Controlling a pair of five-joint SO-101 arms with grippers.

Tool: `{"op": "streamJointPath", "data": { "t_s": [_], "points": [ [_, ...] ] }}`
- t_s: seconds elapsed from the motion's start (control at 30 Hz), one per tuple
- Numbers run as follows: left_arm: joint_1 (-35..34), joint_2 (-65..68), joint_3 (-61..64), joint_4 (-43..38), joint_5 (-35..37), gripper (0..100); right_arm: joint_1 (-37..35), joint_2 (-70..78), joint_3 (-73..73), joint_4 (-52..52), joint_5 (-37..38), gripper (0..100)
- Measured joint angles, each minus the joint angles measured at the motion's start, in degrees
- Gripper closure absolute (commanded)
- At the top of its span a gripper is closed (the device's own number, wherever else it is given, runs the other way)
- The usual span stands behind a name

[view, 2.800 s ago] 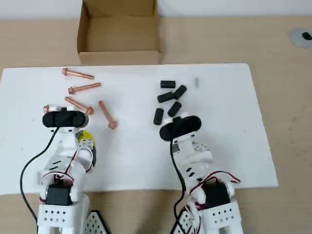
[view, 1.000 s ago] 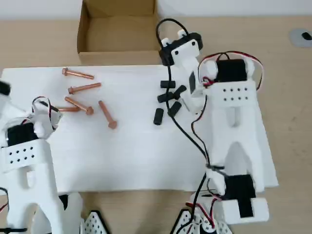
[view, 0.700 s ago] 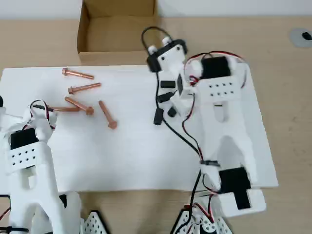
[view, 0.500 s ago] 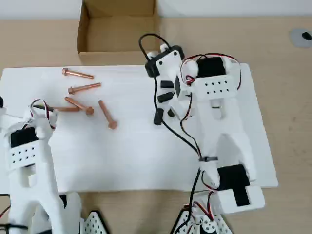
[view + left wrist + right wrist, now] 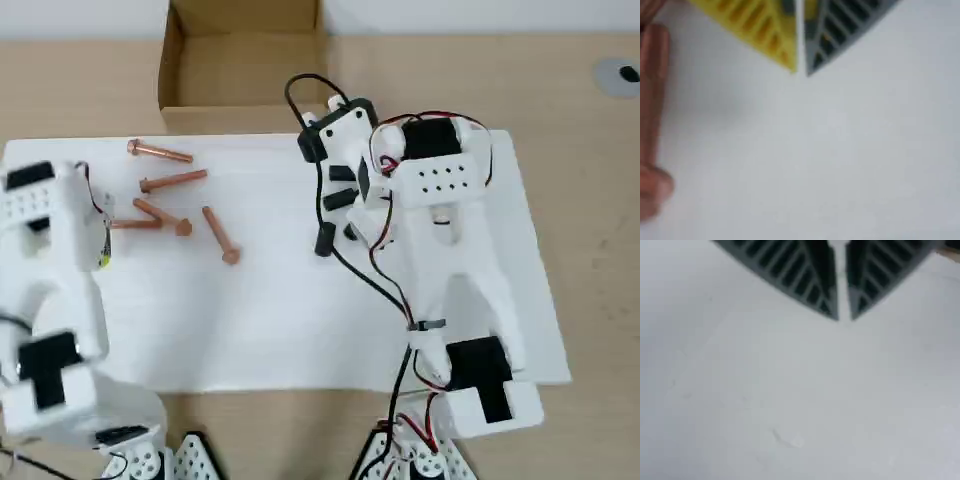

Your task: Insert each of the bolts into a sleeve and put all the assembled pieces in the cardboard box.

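Bolts (image 5: 173, 181) loose on sheet (image 5: 270, 310) — left gripper (image 5: 800, 72) closed nearby.

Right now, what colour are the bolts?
The bolts are copper-coloured; the high view shows them best.

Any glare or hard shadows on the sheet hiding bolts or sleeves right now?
High view: no glare, white sheet evenly lit, bolts and sleeves stand out, though the right arm partly covers some sleeves. Left wrist view: a faint soft shadow beside the bolt. Right wrist view: sheet softly shaded, no glare.
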Motion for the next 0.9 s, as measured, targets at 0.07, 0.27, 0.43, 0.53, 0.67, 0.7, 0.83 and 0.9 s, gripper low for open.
{"op": "streamJointPath", "data": {
  "t_s": [0.07, 0.27, 0.43, 0.53, 0.67, 0.7, 0.83, 0.9],
  "points": [
    [0.0, 3.9, -4.7, 3.1, 1.4, 99, 0.0, 0.0, 0.0, 0.0, 0.0, 98.9],
    [-1.2, 8.4, -11.4, 6.2, 3.1, 99, 0.0, 0.0, 2.1, 0.0, 0.0, 98.9],
    [-4.7, 8.4, -11.8, 6.2, 3.8, 99, 0.0, 0.0, 2.9, 0.0, -0.1, 98.9],
    [-4.9, 8.4, -13.2, 6.3, 3.3, 99, 0.0, 0.0, 2.9, 0.0, -0.1, 98.9],
    [-4.9, 8.4, -14.0, 6.3, 1.4, 94, 0.0, 0.0, 2.9, 0.0, -0.1, 98.9],
    [-4.9, 8.4, -14.0, 6.3, 1.2, 91, 0.0, 0.0, 2.9, 0.0, -0.1, 98.9],
    [-4.8, 8.4, -14.0, 6.3, 1.2, 81, 0.0, 0.0, 2.9, 0.0, -0.1, 98.9],
    [-4.3, 8.5, -14.0, 6.3, 1.2, 81, 0.0, 0.0, 2.9, 0.0, -0.1, 98.9]
  ]
}}
